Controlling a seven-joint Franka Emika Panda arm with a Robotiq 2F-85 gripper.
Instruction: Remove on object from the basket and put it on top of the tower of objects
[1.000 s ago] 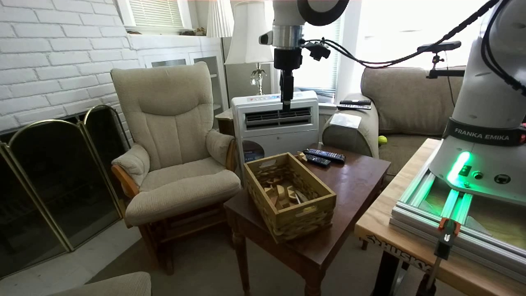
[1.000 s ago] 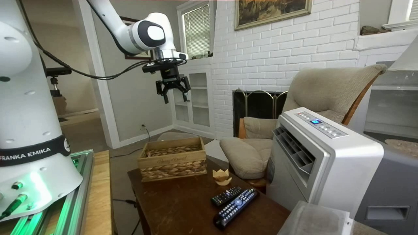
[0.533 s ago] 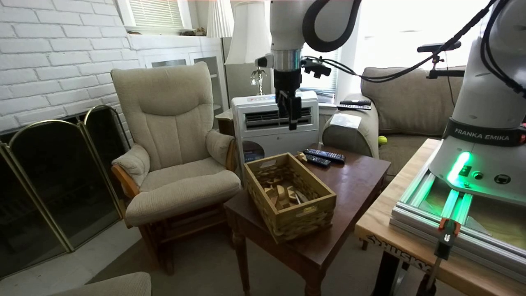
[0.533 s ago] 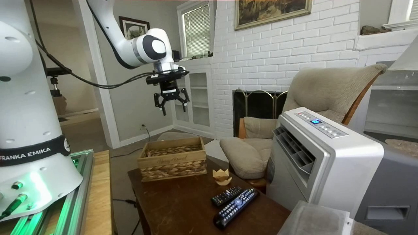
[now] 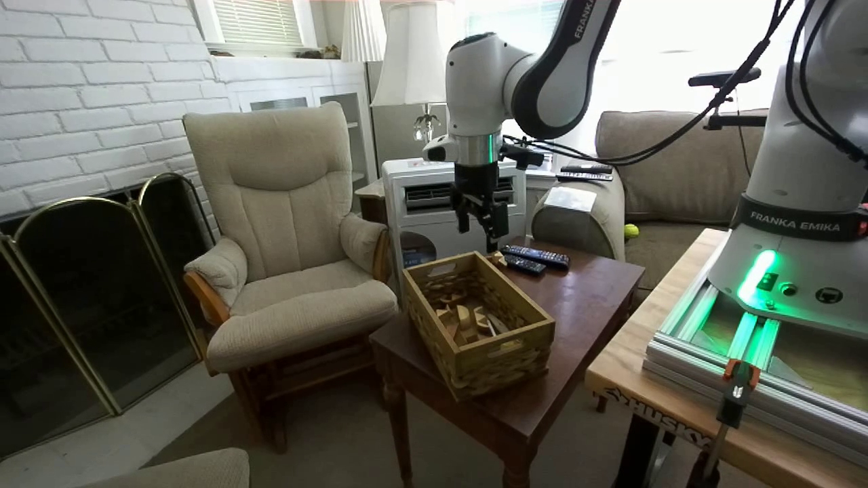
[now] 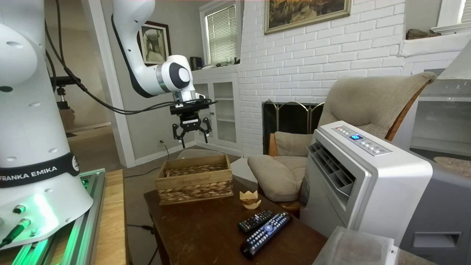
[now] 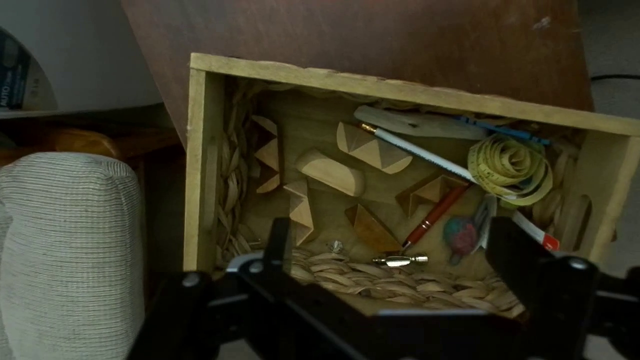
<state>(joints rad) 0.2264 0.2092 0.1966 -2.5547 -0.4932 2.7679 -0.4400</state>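
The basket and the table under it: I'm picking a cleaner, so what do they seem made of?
Basket: probably matte plant fibre, from its thick braided strands; its rim seems wooden, flat tan boards. Table: likely varnished wood, its red-brown top shiny; possibly laminate.

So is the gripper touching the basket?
Apart. In an exterior view, the gripper hangs above the basket, with a gap plainly showing between them.

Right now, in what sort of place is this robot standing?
Most likely a home living room: a padded armchair, a folding fireplace screen and a sofa are in view.
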